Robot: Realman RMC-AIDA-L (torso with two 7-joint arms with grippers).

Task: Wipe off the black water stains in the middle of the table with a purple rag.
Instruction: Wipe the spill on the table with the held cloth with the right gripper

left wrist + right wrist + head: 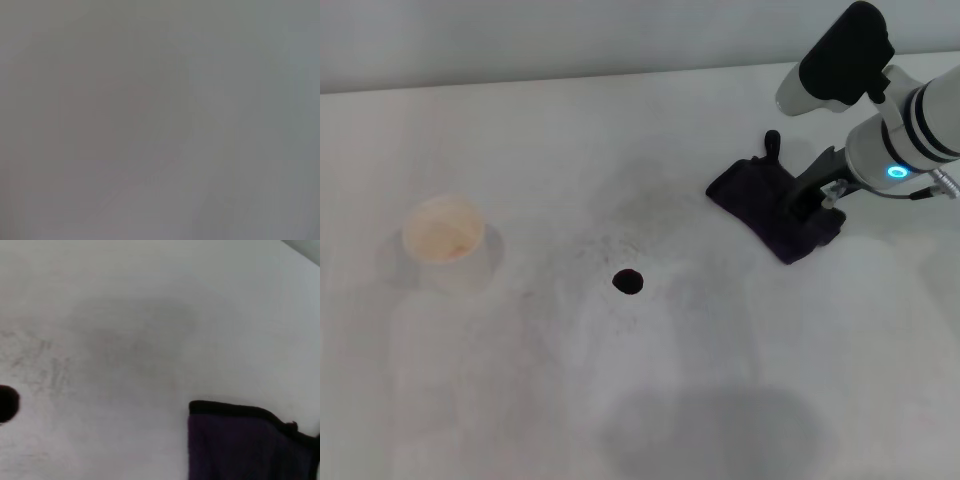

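Right gripper point(812, 205) presses onto the purple rag point(770, 205) (finger state unclear), right of the black water stains point(628, 282).

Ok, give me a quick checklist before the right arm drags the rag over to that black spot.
1. Right tool on the purple rag: ok, it sits at the rag's right part.
2. Grip closed on the cloth: cannot tell, fingers hidden.
3. Black stain unwiped: ok, apart from the rag, to its left and nearer the robot.
4. Path across the table from rag to stain: ok, bare.
5. Translucent cup clear of the path: ok, far left.
6. Left arm out of the way: ok, outside the head view.
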